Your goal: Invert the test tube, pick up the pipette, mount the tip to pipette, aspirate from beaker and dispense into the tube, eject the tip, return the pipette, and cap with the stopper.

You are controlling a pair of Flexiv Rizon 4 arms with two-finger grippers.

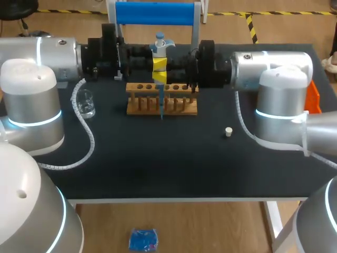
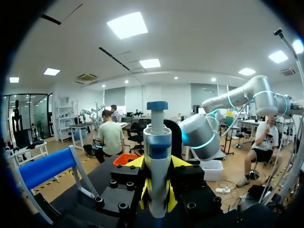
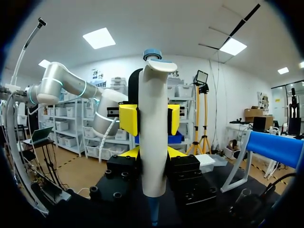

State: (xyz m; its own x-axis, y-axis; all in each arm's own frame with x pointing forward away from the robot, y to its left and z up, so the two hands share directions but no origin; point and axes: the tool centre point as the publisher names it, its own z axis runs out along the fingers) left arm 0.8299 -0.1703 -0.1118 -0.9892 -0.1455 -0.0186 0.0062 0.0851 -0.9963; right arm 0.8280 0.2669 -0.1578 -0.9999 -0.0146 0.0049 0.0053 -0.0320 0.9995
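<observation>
White pipette (image 1: 159, 46), blue cap: upright at the upper middle of the head view, where my two arms meet end to end. My left gripper (image 1: 156, 70) comes in from the frame's left and my right gripper (image 1: 163, 70) from its right. Each pair of yellow fingers (image 1: 159, 64) is pinched on the pipette's body from two sides. Both wrist views show the body at frame centre, flanked closely by yellow.

Blue tip (image 1: 161, 103): fitted on the pipette's lower end, running down across the front of the rack near frame centre. Whether it stands in a tube I cannot tell.

Wooden rack (image 1: 181, 108): on the black table (image 1: 158, 163), just below the grippers in the frame, with a row of holes along its top.

Glass beaker (image 1: 85, 104): upright at the frame's left, well apart from the rack.

Stopper (image 1: 228, 132): small and pale, alone on the table, lower right of the rack.

Stand (image 1: 155, 13) with a blue bar: top middle of the frame, behind the grippers.
</observation>
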